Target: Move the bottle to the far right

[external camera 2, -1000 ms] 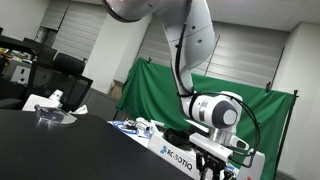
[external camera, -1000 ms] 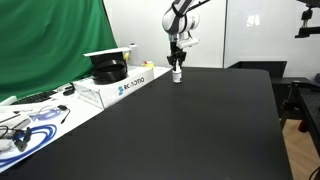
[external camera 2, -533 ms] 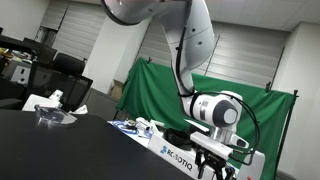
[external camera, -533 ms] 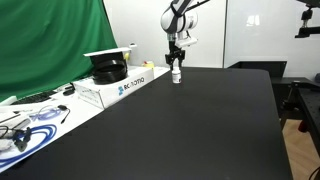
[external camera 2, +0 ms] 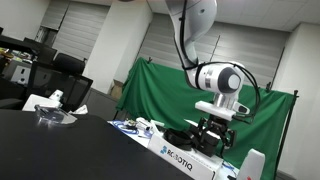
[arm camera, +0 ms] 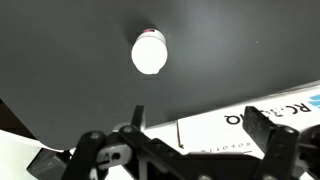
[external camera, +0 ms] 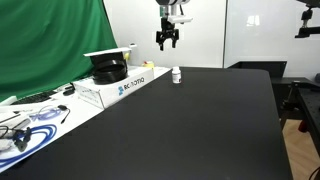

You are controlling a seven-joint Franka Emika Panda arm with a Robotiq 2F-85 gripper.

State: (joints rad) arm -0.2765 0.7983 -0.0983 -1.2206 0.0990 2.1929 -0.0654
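The bottle (external camera: 176, 75), small and white, stands upright on the black table (external camera: 190, 130) near its far edge. In the wrist view the bottle (arm camera: 149, 53) shows from above as a round white cap. My gripper (external camera: 168, 43) hangs well above the bottle and slightly to its left, open, with nothing between its fingers. From the wrist camera the gripper (arm camera: 180, 150) shows as two dark fingers (arm camera: 270, 140) spread wide along the bottom edge. In an exterior view the gripper (external camera 2: 218, 148) is raised in front of the green cloth.
A white Robotiq box (external camera: 120, 88) with a black item (external camera: 107, 68) on top lies along the table's left side, close to the bottle. A green screen (external camera: 45, 40) stands behind it. Cables and small parts (external camera: 30, 120) lie at the near left.
The gripper opened, let go of the bottle and rose up and to the left. The bottle stays standing on the table where it was.
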